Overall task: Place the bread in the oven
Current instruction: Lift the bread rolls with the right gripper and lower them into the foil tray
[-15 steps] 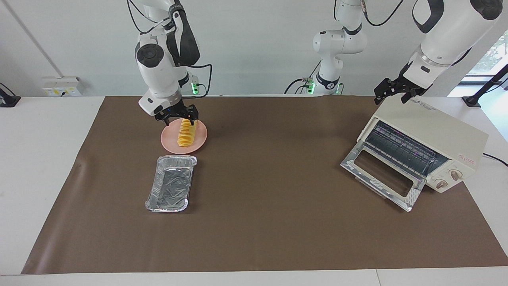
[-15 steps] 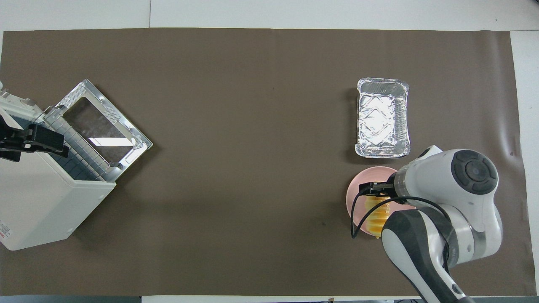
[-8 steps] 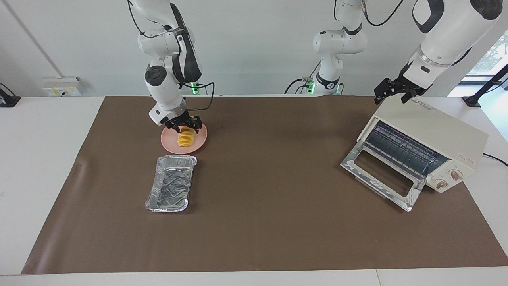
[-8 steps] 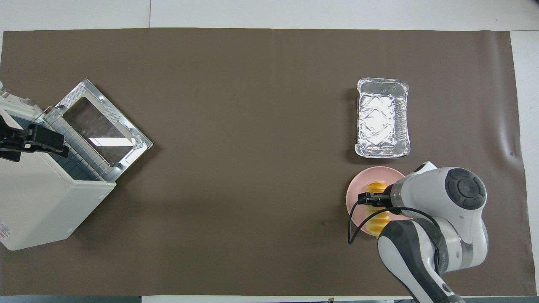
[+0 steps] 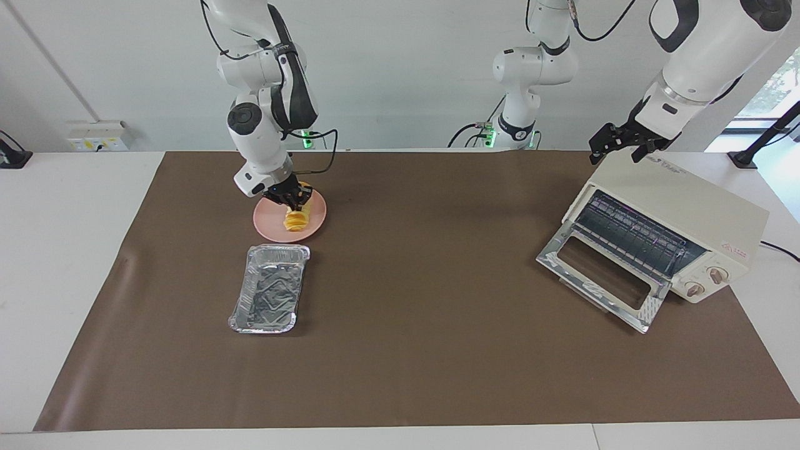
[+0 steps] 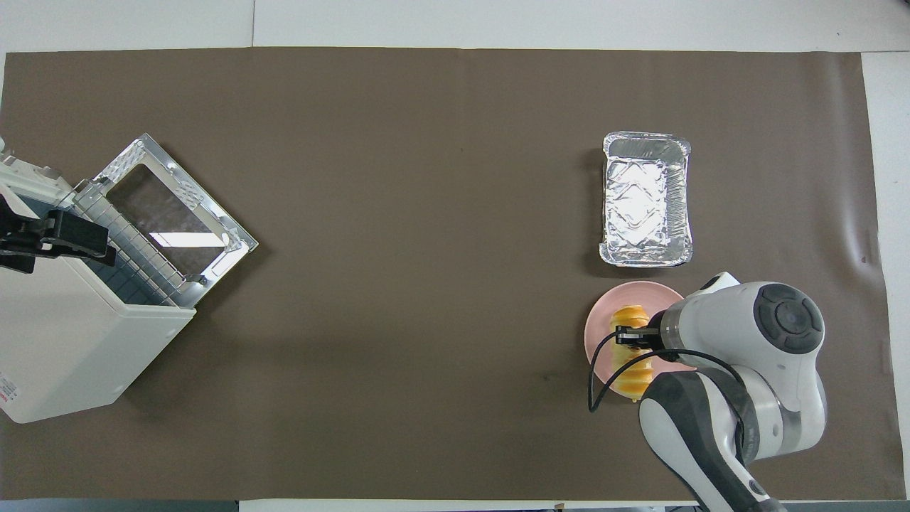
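- Right arm hides part of the middle of the bread (image 5: 294, 218) in the overhead view.
- Right gripper (image 5: 289, 200) is down on the bread, fingers pinched on it; wrist tilted toward the plate (image 5: 315, 220).
- Bread lies on the plate, which sits nearer the robots than the tray (image 5: 269, 288).
- Left gripper (image 5: 620, 143) waits over the oven (image 5: 678, 215), fingers apart.
- Oven door is down; the overhead view crops the oven body.

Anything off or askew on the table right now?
Nothing stands out. The bread lies on the pink plate under the right pincer; the oven door hangs open and the foil tray sits flat.
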